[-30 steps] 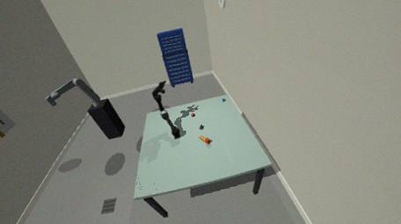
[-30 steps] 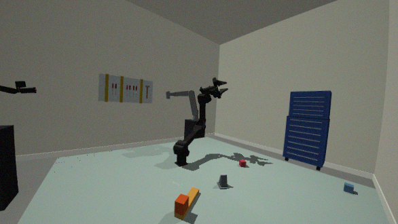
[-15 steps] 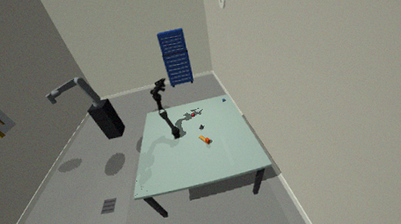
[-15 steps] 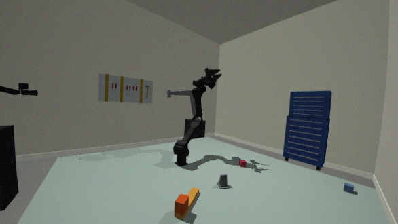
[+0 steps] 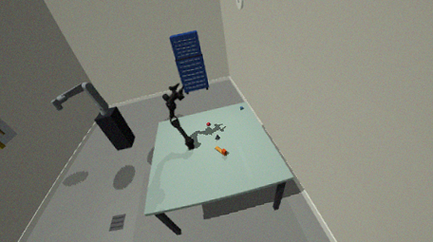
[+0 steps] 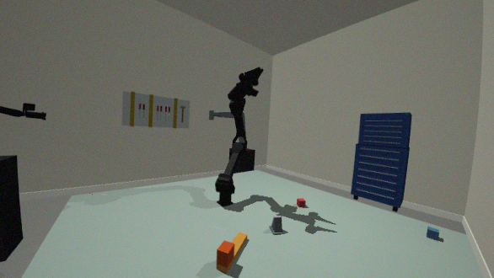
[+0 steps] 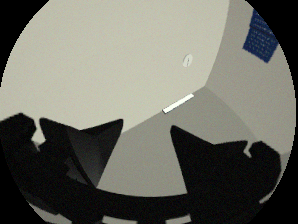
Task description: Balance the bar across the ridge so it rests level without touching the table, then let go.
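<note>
The yellow-orange bar [image 5: 218, 149] [image 6: 240, 241] lies on the table [image 5: 186, 184] [image 6: 126, 236], with a red-orange block [image 5: 225, 151] [image 6: 225, 253] on its end nearer the exterior camera. The small dark grey ridge [image 5: 217, 137] [image 6: 276, 224] stands upright on the table, apart from the bar, with nothing on it. My gripper [image 5: 181, 89] [image 6: 260, 82] [image 7: 147, 125] is open and empty, raised high above the table and far from both bar and ridge. The wrist view shows only walls, floor and part of the blue cabinet past the fingers; bar and ridge are out of its sight.
A red cube [image 5: 208, 124] [image 6: 301, 202] lies on the table beyond the ridge. A blue block [image 5: 241, 108] [image 6: 432, 232] lies near the table's far corner. A blue cabinet [image 5: 190, 63] [image 6: 381, 160] [image 7: 261, 37] and a grey arm on a black pedestal [image 5: 115, 129] stand off the table.
</note>
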Robot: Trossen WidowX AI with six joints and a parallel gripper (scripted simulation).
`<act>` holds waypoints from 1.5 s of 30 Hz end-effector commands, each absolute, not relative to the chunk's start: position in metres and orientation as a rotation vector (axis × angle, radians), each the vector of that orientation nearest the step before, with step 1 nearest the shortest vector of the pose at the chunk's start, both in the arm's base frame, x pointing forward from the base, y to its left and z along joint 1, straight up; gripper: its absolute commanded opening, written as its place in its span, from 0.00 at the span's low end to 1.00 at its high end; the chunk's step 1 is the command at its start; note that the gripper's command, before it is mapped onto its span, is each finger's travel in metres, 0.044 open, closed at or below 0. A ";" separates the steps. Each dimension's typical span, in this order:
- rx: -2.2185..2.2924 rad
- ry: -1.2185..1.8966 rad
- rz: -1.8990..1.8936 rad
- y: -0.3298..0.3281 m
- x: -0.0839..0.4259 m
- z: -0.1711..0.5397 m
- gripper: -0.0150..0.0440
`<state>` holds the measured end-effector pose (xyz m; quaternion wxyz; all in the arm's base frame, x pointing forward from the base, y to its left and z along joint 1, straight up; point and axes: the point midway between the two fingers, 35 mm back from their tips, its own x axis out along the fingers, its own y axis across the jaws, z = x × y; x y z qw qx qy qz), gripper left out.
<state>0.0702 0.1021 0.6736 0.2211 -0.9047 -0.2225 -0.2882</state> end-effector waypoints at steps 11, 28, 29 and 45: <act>-2.234 -0.290 -0.654 -0.032 0.153 0.656 0.79; -2.078 0.142 -0.282 -0.145 0.272 0.546 0.79; -2.069 0.168 -0.254 -0.150 0.277 0.537 0.79; -1.941 0.550 0.278 -0.191 0.340 0.388 0.79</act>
